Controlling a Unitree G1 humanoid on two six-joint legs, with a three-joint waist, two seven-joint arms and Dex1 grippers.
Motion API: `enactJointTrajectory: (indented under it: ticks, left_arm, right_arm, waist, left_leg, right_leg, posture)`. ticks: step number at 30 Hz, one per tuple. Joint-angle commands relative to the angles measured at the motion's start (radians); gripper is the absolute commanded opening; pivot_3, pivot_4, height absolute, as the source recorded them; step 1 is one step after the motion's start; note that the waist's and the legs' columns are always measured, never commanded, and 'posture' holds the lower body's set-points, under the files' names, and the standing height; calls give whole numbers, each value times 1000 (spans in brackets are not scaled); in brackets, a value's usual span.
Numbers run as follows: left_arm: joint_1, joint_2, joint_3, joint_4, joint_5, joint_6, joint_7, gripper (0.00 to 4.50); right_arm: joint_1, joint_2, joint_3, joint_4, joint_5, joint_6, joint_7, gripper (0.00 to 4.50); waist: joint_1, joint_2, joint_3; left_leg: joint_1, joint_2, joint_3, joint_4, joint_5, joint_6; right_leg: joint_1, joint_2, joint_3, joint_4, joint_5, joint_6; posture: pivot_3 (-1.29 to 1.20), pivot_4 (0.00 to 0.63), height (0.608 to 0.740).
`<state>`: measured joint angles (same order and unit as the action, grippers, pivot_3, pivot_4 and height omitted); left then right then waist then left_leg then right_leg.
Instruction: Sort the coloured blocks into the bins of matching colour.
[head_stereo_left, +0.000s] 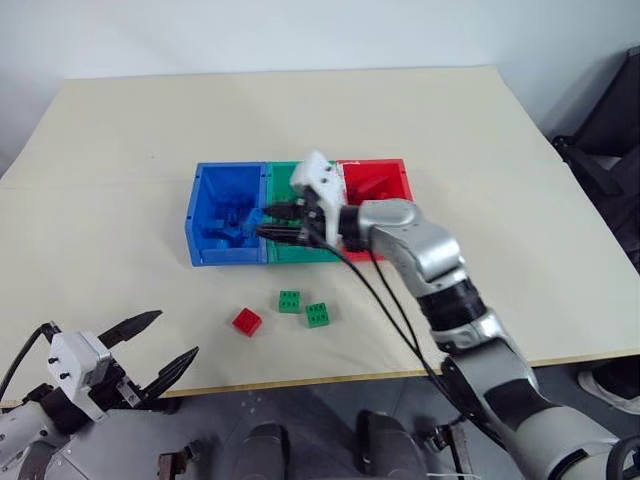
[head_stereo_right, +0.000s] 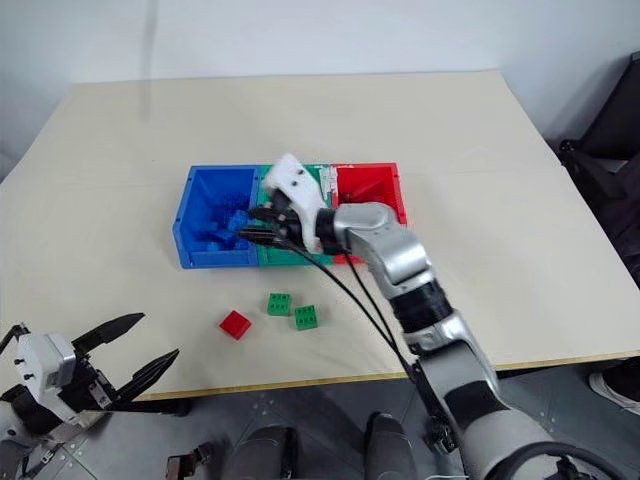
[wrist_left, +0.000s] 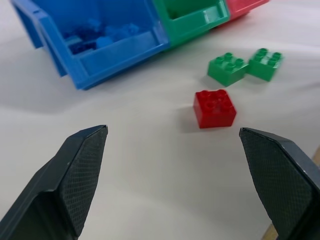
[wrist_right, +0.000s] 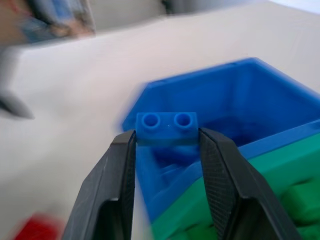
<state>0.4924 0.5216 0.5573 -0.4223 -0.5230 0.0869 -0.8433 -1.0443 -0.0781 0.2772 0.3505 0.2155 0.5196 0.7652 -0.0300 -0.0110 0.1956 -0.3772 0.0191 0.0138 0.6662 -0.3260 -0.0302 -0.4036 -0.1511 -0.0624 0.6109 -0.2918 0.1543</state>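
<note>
A pale bench (head_stereo_right: 480, 150) carries three bins in a row: blue bin (head_stereo_right: 205, 215), green bin (head_stereo_right: 290, 255), red bin (head_stereo_right: 375, 185). The right gripper (head_stereo_right: 255, 225) hangs over the blue-green divide. Nearer lie a red block (head_stereo_right: 236, 324) and two green blocks (head_stereo_right: 280, 304) (head_stereo_right: 306, 317). The left gripper (head_stereo_right: 135, 348) has its jaws spread.

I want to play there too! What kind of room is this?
Probably a robot test room, not a playroom: one plain beige table against bare walls, three sorting bins (blue bin first), and loose toy bricks like the red brick.
</note>
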Motion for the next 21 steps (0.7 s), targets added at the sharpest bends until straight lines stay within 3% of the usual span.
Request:
enactJointTrajectory:
  ticks: [1, 7, 9, 11, 17, 21]
  left_arm:
    - [36, -15, 19, -53, -9, -17, 21, 4500]
    - [33, -15, 0, -76, -10, -1, 43, 4500]
    - [23, -6, -3, -77, -15, 8, 47, 4500]
    - [9, 7, -3, -73, -29, 26, 49, 4500]
    - [-42, 87, 18, 2, -60, 79, -5, 4500]
    - [-95, 155, 34, 97, -36, 42, -65, 4500]
  right_arm:
    - [-53, 55, -33, 84, -8, -63, -29, 2184]
    - [-47, 62, -45, 92, -11, -141, 7, 4184]
    - [-23, 29, -51, 55, 1, -165, 52, 4471]
    - [16, -21, -70, 9, 16, -202, 102, 4471]
    - [305, -276, -178, -211, 159, -424, 439, 4471]
    - [512, -448, -250, -339, 252, -390, 578, 4471]
  waist:
    - [-1, -1, 0]
    - [-2, -1, 0]
    - [-1, -1, 0]
    - [1, -1, -1]
    - [6, -4, -2]
    - [0, -3, -2]
  left_leg:
    - [0, 1, 0, 0, 0, 0]
    - [-2, 1, 3, -1, 0, 0]
    - [-2, 2, 4, -1, 0, 0]
    - [-3, 2, 4, -1, -1, 0]
    - [-5, 1, 3, 1, -1, 2]
    - [-5, 3, 6, 0, -2, 2]
  right_leg:
    - [-1, 0, 0, 0, 0, 0]
    - [-5, 0, 0, 1, 0, -1]
    - [-6, 1, 0, 1, 0, -1]
    - [-6, 1, 0, 1, 0, -1]
    - [-6, 0, -1, -1, 0, 0]
    - [-7, 1, -1, -1, 0, 0]
  posture:
    - [0, 150, 740]
    - [0, 150, 740]
    - [0, 150, 740]
    - [0, 150, 740]
    - [0, 150, 740]
    - [0, 150, 740]
